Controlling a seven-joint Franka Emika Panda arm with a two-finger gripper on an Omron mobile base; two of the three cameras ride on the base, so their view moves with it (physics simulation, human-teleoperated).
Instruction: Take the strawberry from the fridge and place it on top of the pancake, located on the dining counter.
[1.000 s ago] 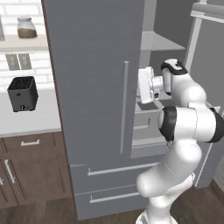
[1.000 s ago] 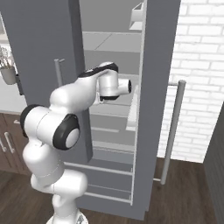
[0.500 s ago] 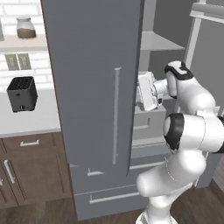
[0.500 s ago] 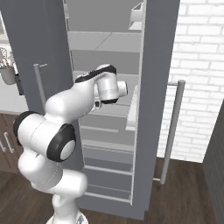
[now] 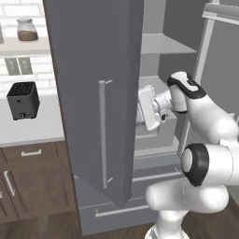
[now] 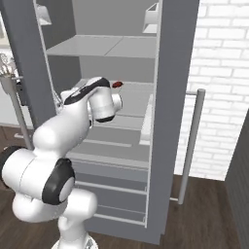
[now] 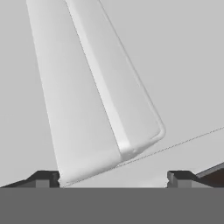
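The fridge (image 5: 93,70) stands with both doors swung out, and its pale shelves (image 6: 97,46) show inside. A tiny red fruit (image 6: 116,84) lies on the middle shelf, just behind my wrist; I cannot tell whether it is the strawberry. My gripper (image 5: 141,112) is at that shelf's height, right behind the inner edge of the left door. In the hand view the gripper (image 7: 113,179) is open with nothing between its tips, close to a pale door bin (image 7: 96,109). The pancake and the dining counter are out of view.
A black toaster (image 5: 22,100) sits on the kitchen worktop left of the fridge, above brown cabinets (image 5: 32,186). The right door's long handle (image 6: 192,146) stands out toward a white brick wall (image 6: 219,73). Two fridge drawers (image 5: 140,205) lie below.
The left fridge door has swung wider open toward the camera. My hand has followed behind its inner edge, still open.
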